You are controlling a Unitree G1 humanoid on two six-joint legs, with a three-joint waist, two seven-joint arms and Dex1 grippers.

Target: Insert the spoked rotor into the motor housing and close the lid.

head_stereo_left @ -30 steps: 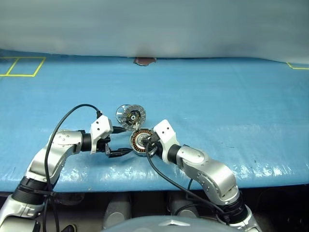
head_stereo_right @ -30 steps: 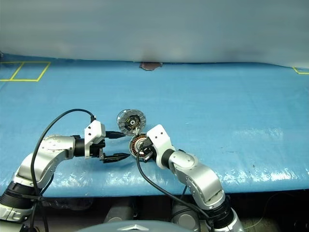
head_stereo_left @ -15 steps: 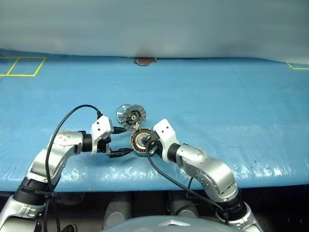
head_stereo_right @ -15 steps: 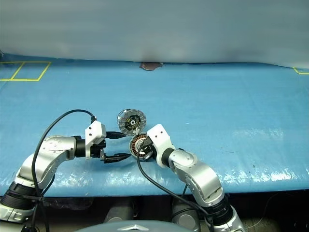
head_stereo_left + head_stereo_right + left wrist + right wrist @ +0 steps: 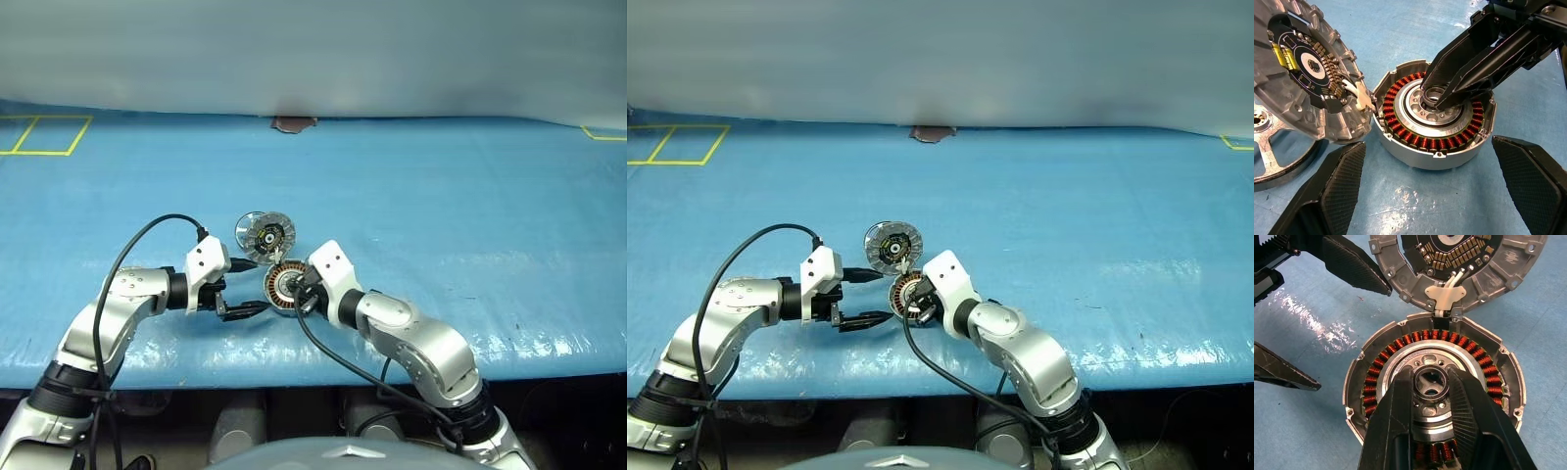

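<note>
Motor housing (image 5: 1432,401): lying flat on the blue tabletop (image 5: 470,215), near its front edge, copper-brown windings circling a silver central hub. My right gripper (image 5: 1431,382) is pinching the raised ring of that hub, 1 black finger on each side, jaws narrowed to a small gap around it. In the left wrist view the same 2 fingers are reaching in over the housing's far rim and covering part of the hub.

Lid (image 5: 1308,73): joined to the housing's edge by a pale connector with short wires, and standing open, tilted up and away from the housing, dark speckled inner face with small components showing. In the head views it is sitting just behind the housing.

Spoked rotor (image 5: 1273,152): lying flat on the tabletop, just beside the housing, partly hidden under the tilted lid, with 1 pale spoke and part of the shiny rim showing.

My left gripper (image 5: 243,286): hovering just left of the housing with jaws spread wide and holding nothing. 1 fingertip is pointing toward the lid's edge, the other is sitting low in front of the housing.

Yellow tape lines (image 5: 44,135): marking squares at the far left corner, well apart from the parts. Small brown patch (image 5: 292,123): sitting at the far edge, centre.
</note>
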